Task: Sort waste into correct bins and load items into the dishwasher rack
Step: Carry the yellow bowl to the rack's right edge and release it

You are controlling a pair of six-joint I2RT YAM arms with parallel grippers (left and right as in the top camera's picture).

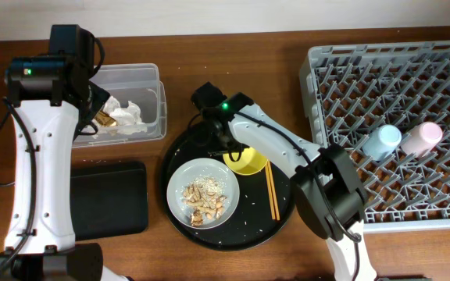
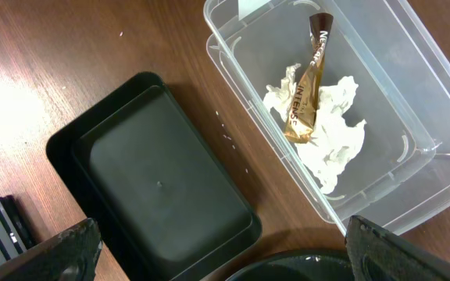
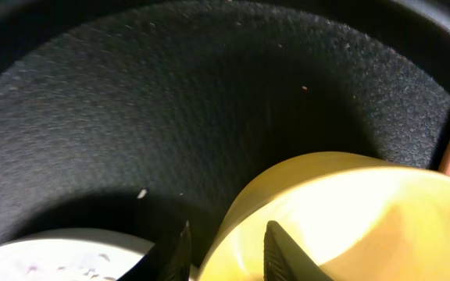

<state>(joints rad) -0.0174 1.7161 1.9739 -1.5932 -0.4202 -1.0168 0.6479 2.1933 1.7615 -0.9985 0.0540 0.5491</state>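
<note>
Yellow bowl (image 1: 246,162) sits on the round black tray (image 1: 252,222); my right gripper (image 3: 226,234) straddles its rim, jaws slightly apart, poised, I judge, to pinch it. Left gripper (image 2: 221,234) hangs over the clear tub (image 1: 151,101), jaws wide apart.

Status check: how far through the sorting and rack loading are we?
Done: tissue and brown stick in the clear tub; blue cup and pink cup in the rack. In hand: right gripper straddles the rim of the yellow bowl. Remaining: food scraps in the grey bowl, both bowls, chopsticks.
</note>
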